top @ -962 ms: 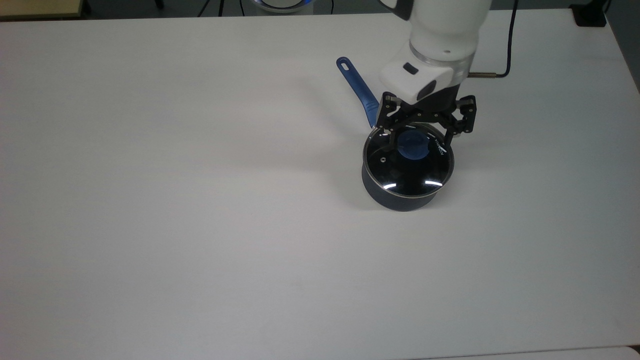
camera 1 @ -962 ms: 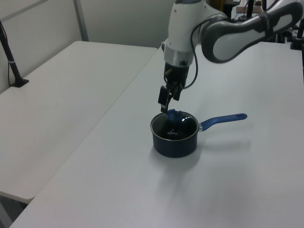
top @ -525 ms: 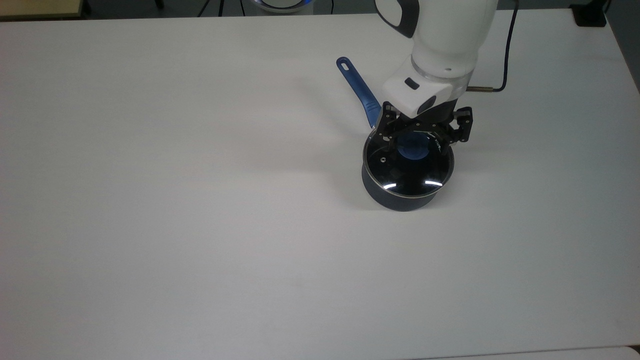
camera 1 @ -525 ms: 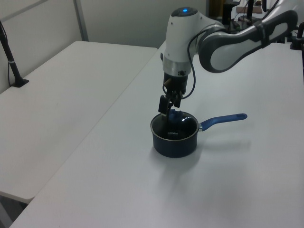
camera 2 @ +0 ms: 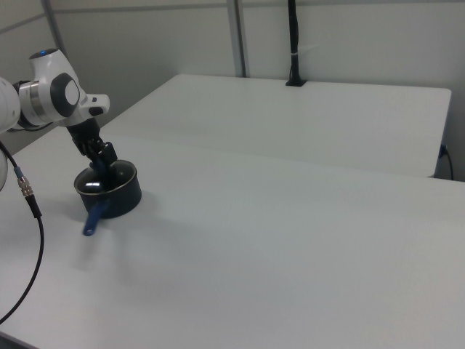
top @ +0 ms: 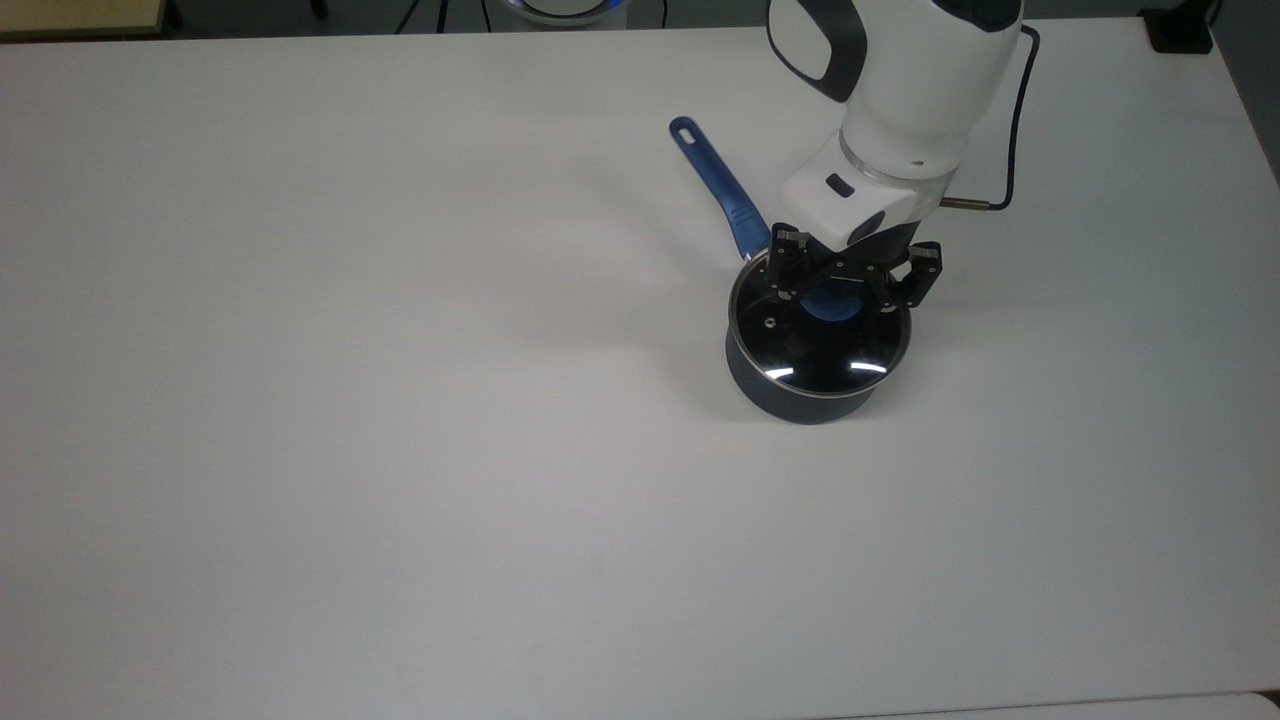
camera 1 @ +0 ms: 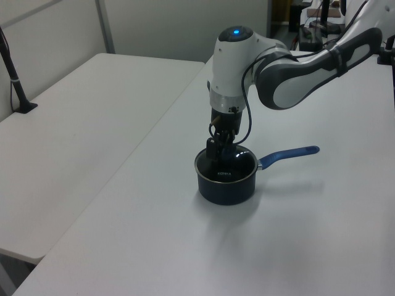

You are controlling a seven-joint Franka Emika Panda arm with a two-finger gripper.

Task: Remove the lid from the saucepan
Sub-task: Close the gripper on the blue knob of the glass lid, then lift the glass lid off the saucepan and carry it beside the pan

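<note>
The dark navy saucepan (top: 800, 395) stands on the white table (top: 400, 400), its slim blue handle (top: 715, 185) pointing toward the top view's upper left. The glass lid (top: 815, 352) sits flat on the pan, and its blue knob (top: 832, 306) shows between the black fingers. My gripper (top: 838, 292) hangs straight down over the lid, open, one finger on each side of the knob, at about knob height. The left view has the gripper (camera 1: 217, 151) low over the saucepan (camera 1: 225, 188). In the right view the gripper (camera 2: 102, 166) stands over the saucepan (camera 2: 120, 198).
A black cable (top: 1012, 120) loops from the arm down to the gripper. A second white table (camera 1: 74, 123) adjoins on the left view's left, with a black post (camera 1: 15, 80) on it. Wide bare tabletop lies at the top view's left and bottom.
The gripper has come down from above the lid until its fingers straddle the knob. The pan and lid have barely shifted.
</note>
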